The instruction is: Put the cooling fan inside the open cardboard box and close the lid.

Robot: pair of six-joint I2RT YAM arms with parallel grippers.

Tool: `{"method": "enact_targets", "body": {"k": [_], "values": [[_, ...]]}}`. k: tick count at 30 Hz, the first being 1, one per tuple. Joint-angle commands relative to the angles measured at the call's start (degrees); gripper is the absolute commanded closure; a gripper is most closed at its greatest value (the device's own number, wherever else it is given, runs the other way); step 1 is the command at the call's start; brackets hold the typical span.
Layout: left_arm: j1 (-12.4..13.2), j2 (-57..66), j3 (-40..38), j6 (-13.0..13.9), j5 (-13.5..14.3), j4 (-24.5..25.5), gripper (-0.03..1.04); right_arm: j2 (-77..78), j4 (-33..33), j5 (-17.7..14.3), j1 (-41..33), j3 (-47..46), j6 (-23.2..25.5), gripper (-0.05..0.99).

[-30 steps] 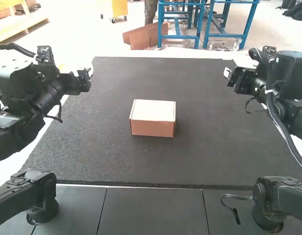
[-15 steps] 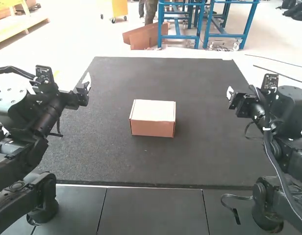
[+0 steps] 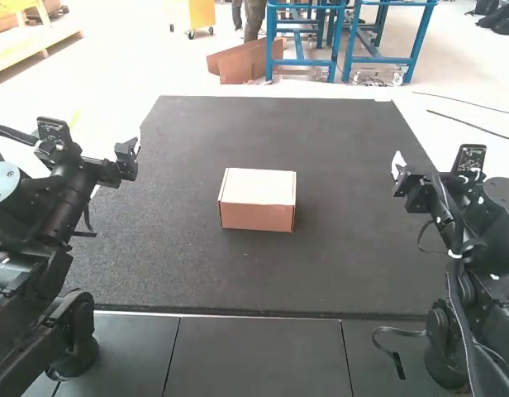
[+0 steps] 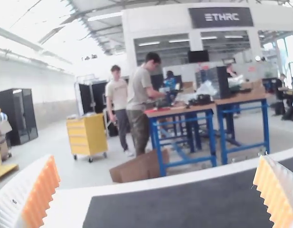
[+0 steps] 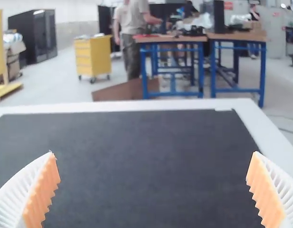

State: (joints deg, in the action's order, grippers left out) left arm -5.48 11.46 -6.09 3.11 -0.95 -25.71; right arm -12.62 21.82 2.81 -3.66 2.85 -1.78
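A small brown cardboard box (image 3: 257, 198) sits on the rough black mat (image 3: 345, 149) that covers the worktop, its flat lid down and, as far as the high view lets me judge, fully shut. The left jaws hang well to the left of the box, over the mat's edge, aimed past the box toward the mat's far end. Their white ribbed fingers (image 4: 39, 198) with orange pads stand wide apart with nothing between them. The right jaws hang well to the right of the box, near the mat's other edge, likewise spread wide and holding nothing, and the mat shows between them. Neither arm touches the box
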Motion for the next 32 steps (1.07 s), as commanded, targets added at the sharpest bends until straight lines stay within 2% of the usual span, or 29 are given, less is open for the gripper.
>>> {"method": "enact_targets", "body": {"k": [1, 3, 5, 6, 8, 9, 13, 15, 19, 22, 25, 32], "values": [[0.29, -4.52, 1.08, 0.58, -1.77, 3.21, 0.04, 5.59, -0.82, 0.97, 0.67, -1.45, 1.34, 0.03], [0.38, -8.04, 2.75, 0.31, -1.86, 5.41, 0.04, 9.11, -2.84, 0.88, 0.58, -2.85, 2.40, 0.03], [0.64, -11.73, 4.68, 0.31, -1.86, 9.10, 0.05, 11.92, -8.82, 0.62, 0.50, -2.85, 2.92, 0.03], [0.64, -11.55, 5.47, 0.31, -1.77, 8.93, 0.05, 12.10, -10.31, 0.36, 0.50, -2.76, 2.92, 0.03], [0.73, -11.46, 6.18, -1.80, -0.98, 10.51, 0.05, 12.45, -12.77, 0.27, 0.76, -2.76, 3.01, 0.03], [0.90, -11.55, 6.09, -1.97, -0.89, 11.83, 0.05, 12.53, -14.18, 0.18, 0.94, -2.76, 2.92, 0.03], [1.61, -11.46, 6.00, -1.80, -0.81, 20.35, 0.05, 12.62, -16.81, -0.17, 1.46, -2.76, 2.66, 0.03], [2.40, -11.46, 6.09, -3.11, -0.89, 20.70, 0.05, 12.62, -17.17, -0.44, 2.08, -2.76, 2.40, 0.03], [4.95, -11.46, 6.09, -3.38, -0.98, 23.25, 0.04, 12.62, -21.03, -0.61, 3.13, -2.76, 2.57, 0.03], [6.27, -11.46, 6.18, -3.47, -1.07, 26.07, 0.04, 12.62, -21.38, -1.14, 3.92, -2.85, 2.66, 0.03], [6.44, -11.55, 6.18, -4.35, -1.07, 26.51, 0.04, 12.62, -21.82, -1.14, 4.72, -2.85, 2.48, 0.03], [6.53, -11.46, 6.09, -4.26, -0.98, 26.68, 0.04, 12.62, -21.91, -1.14, 5.42, -2.85, 2.05, 0.03]]}}
